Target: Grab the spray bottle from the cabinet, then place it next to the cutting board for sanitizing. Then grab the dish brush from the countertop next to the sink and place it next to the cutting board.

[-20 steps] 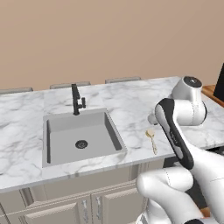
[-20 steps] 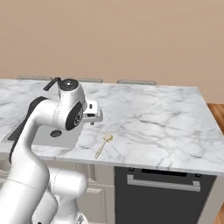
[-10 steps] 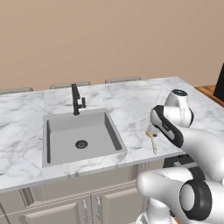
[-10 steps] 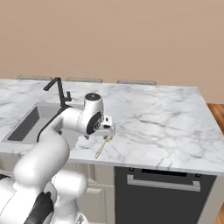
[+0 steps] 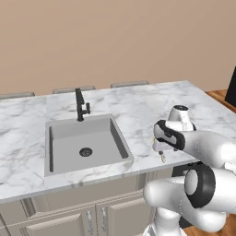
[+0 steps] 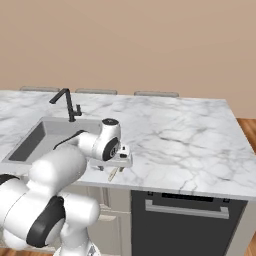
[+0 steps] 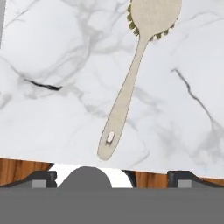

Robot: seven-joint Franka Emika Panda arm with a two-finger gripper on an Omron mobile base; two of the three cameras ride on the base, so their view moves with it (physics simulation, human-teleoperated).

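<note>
Hand view: we look straight down on the dish brush [image 7: 131, 78], lying flat on the white marble bench [image 7: 52, 65] with its bristle head at the top of the picture and the handle's hanging hole near the bench edge. Our hand [image 6: 121, 156] hangs just above it with its fingers wide apart, holding nothing. In the right base view the brush handle [image 6: 113, 173] pokes out below the hand, just beside the sink [image 6: 40, 137] with its dark faucet [image 6: 67, 102]. We judge we are in the second half of the job: the brush is not yet gripped, so grasping, lifting and carrying it to the cutting board remain.
</note>
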